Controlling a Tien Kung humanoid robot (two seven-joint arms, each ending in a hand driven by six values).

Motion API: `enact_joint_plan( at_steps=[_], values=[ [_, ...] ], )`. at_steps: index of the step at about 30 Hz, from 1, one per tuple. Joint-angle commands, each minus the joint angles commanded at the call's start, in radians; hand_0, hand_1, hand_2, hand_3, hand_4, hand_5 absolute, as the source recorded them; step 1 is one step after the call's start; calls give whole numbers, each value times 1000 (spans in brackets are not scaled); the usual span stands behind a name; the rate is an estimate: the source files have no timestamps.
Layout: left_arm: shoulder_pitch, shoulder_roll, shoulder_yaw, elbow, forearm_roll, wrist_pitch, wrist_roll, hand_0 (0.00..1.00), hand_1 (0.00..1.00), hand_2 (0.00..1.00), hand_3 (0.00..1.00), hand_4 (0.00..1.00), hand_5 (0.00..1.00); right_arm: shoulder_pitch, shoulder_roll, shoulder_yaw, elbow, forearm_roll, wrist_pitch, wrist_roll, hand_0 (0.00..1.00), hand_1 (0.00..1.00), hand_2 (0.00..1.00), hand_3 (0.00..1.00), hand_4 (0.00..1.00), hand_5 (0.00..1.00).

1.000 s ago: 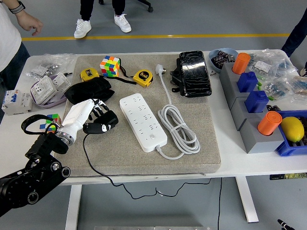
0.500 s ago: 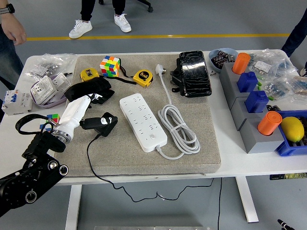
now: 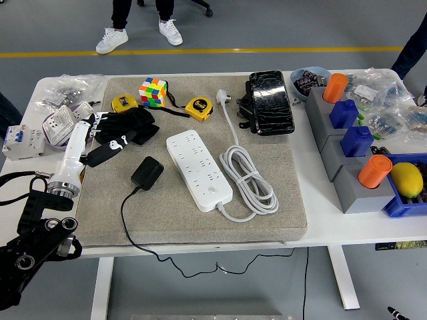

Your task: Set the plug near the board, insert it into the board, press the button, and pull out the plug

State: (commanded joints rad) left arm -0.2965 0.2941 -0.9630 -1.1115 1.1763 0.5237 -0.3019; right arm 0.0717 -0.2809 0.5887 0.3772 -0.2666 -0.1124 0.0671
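The black plug adapter (image 3: 147, 173) lies on the grey mat (image 3: 267, 220), just left of the white power strip (image 3: 198, 169), and nothing holds it. Its black cable runs down off the table's near edge. The strip's button (image 3: 213, 191) is near its front end. The strip's own white cord (image 3: 248, 179) lies coiled to its right. My left hand (image 3: 103, 152), on a white forearm, hovers at the mat's left edge, up and left of the plug. Its fingers are spread and empty. The right hand is out of view.
A black cloth (image 3: 127, 123) lies just behind my left hand. White sockets (image 3: 61, 125) and a breaker (image 3: 17, 142) are at the far left. A Rubik's cube (image 3: 152, 91), two yellow tape measures (image 3: 199, 107) and a black pouch (image 3: 270, 101) lie at the back. Grey blocks (image 3: 347, 177) stand at the right.
My left hand let go of the black plug and drew back to the left. The plug now lies on the mat. The person at the upper left has mostly left the view.
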Motion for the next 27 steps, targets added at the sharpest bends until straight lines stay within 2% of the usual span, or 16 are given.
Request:
enact_joint_plan(
  at_steps=[1, 2, 6, 7, 8, 11, 15, 27],
  values=[
    [2, 1, -12, -1, -29, -7, -12, 582, 686, 657, 681, 983, 497, 1, 1, -4, -3, 4, 0, 0, 572, 639, 601, 538, 926, 468],
    [4, 2, -23, -2, -54, -19, -16, 546, 671, 646, 638, 927, 455, 2, 2, -8, -6, 9, 0, -1, 572, 639, 603, 538, 925, 468],
    [11, 13, -50, -8, -154, -60, -3, 546, 671, 646, 638, 927, 455, 4, 4, -19, -12, 17, -1, -4, 572, 639, 603, 538, 925, 468],
    [12, 14, -55, -9, -164, -63, -2, 546, 671, 646, 638, 927, 455, 5, 4, -19, -12, 17, -1, -4, 572, 639, 603, 538, 925, 468],
    [16, 17, -64, -11, -170, -65, -4, 518, 651, 616, 610, 874, 407, 5, 4, -18, -13, 16, -1, -4, 571, 639, 604, 538, 925, 470],
    [24, 21, -83, -16, -186, -67, -14, 518, 651, 616, 610, 874, 407, 6, 5, -18, -14, 15, -1, -6, 571, 639, 604, 538, 925, 470],
    [33, 27, -93, -23, -255, -73, -32, 496, 635, 591, 605, 875, 412, 8, 6, -24, -15, 15, 1, -12, 571, 641, 603, 537, 924, 469],
    [31, 28, -131, -42, -259, -75, -36, 486, 610, 577, 597, 872, 411, 23, 7, -44, -19, 24, 6, -23, 572, 642, 605, 538, 923, 473]
  ],
)
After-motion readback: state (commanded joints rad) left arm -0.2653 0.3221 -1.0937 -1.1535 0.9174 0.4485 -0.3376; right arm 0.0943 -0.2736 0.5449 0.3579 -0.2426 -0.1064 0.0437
